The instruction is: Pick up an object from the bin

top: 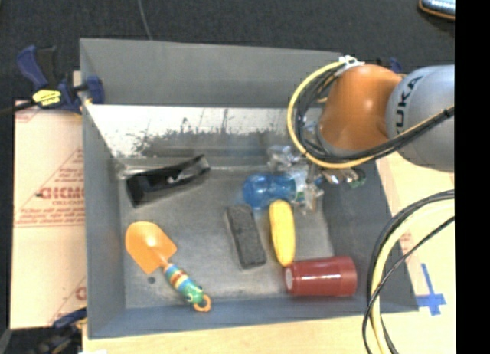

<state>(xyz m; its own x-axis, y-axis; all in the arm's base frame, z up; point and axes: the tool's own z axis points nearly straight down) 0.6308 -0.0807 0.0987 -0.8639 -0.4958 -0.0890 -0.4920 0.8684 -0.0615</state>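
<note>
The hand (297,175) hovers just behind the banana (282,231), beside a blue toy (264,190) touching the banana's far end; whether it is apart or together cannot be told. Closing here might catch both, or the rounded toy may slip

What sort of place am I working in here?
Probably a lab bin-picking test cell: a grey metal bin holds loose things like a toy shovel and a red can, with a KUKA arm reaching in.

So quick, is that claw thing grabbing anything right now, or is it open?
Gripper: cannot be told; it sits beside the blue rounded toy, near the back wall of the bin.
</note>
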